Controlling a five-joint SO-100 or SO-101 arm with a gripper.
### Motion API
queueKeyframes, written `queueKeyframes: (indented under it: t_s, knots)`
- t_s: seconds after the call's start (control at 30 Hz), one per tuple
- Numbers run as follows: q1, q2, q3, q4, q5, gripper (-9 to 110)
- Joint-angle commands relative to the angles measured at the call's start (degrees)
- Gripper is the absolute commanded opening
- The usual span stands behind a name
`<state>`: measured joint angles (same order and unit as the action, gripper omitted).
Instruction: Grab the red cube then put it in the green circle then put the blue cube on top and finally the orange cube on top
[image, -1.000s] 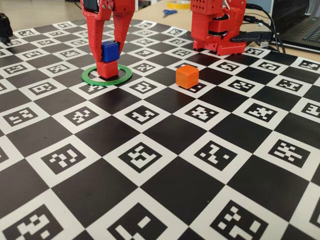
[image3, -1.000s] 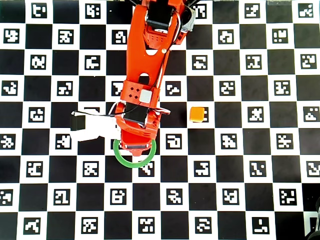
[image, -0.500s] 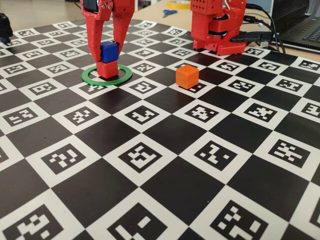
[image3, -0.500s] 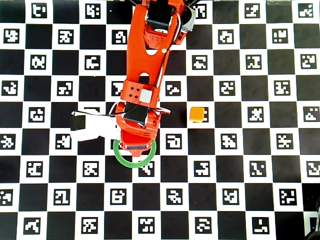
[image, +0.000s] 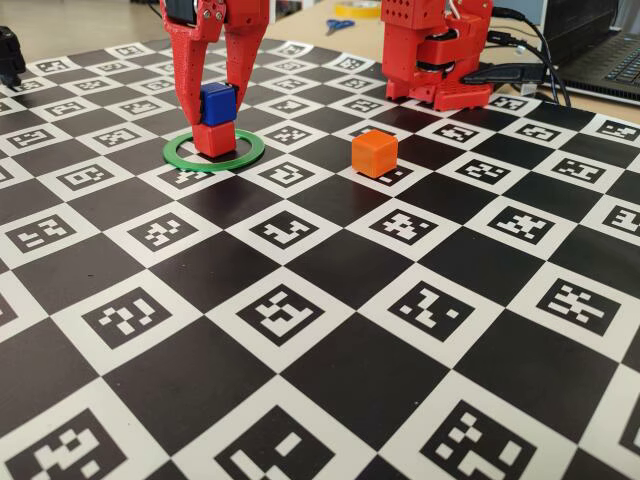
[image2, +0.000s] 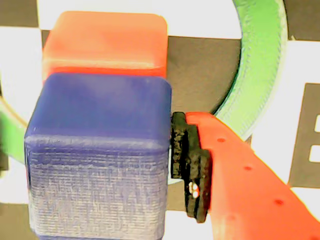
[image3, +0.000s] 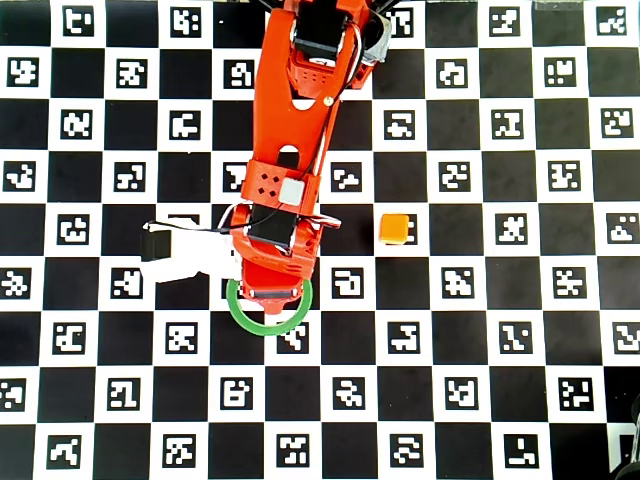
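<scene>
Found the blue cube (image: 219, 103) stacked squarely on the red cube (image: 215, 138), with the red one standing inside the green circle (image: 240, 163) on the checkered board (image: 330, 370). Noted the gripper (image: 215, 110) coming down from above with one finger on each side of the blue cube. In the wrist view, saw one black pad (image2: 190, 165) right against the cube's side, touching or very nearly so. Could not see the other finger there. Could not tell whether the jaws clamped the cube or merely flanked it. Spotted the orange cube (image: 375, 153) alone on the board, well to the right of the circle in the fixed view. In the overhead view, found both stacked cubes hidden under the arm.
</scene>
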<state>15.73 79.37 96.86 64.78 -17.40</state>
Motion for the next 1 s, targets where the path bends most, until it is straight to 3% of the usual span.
queueKeyframes:
  t_s: [0.0, 0.47, 0.97]
  knots:
    - [0.7, 2.4, -0.2, -0.3, 0.4, 36]
    - [1.2, 5.9, 1.5, 0.7, 1.1, 53]
    - [0.5, 12.3, -0.4, 7.0, 2.5, 53]
